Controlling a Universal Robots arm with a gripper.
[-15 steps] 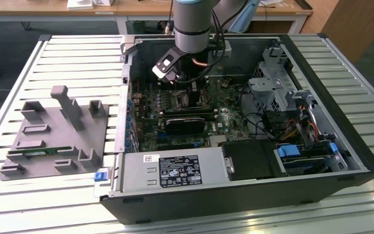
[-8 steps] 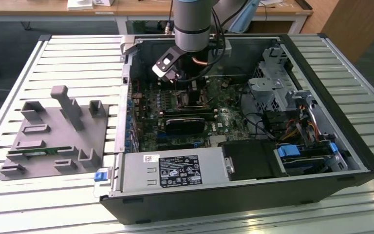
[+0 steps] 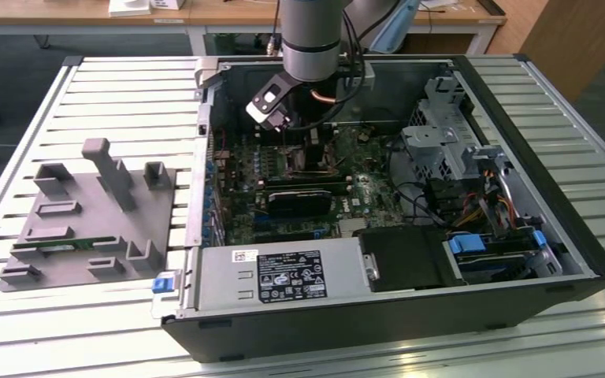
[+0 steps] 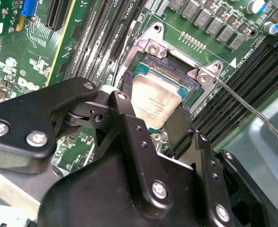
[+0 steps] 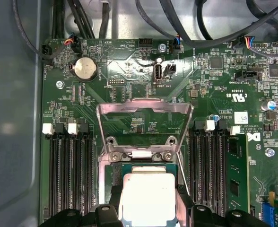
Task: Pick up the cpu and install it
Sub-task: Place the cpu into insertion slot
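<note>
The cpu (image 4: 154,99), a small square chip with a silver-grey top and a pale rim, sits low over the open motherboard socket (image 4: 151,61) inside the computer case (image 3: 387,315). In the first wrist view the cpu (image 5: 148,195) is framed by the socket, whose metal load plate (image 5: 144,109) is swung open. My gripper (image 4: 153,113) reaches down into the case (image 3: 311,150), and its black fingers (image 4: 125,101) press against two opposite edges of the chip. Whether the chip rests fully in the socket is hidden by the fingers.
The socket's thin lever (image 4: 252,109) sticks out to one side. Memory slots (image 5: 68,170) flank the socket. In the exterior view a grey fixture plate (image 3: 82,220) lies at the left, with the power supply (image 3: 281,276) and drive cage (image 3: 444,134) inside the case.
</note>
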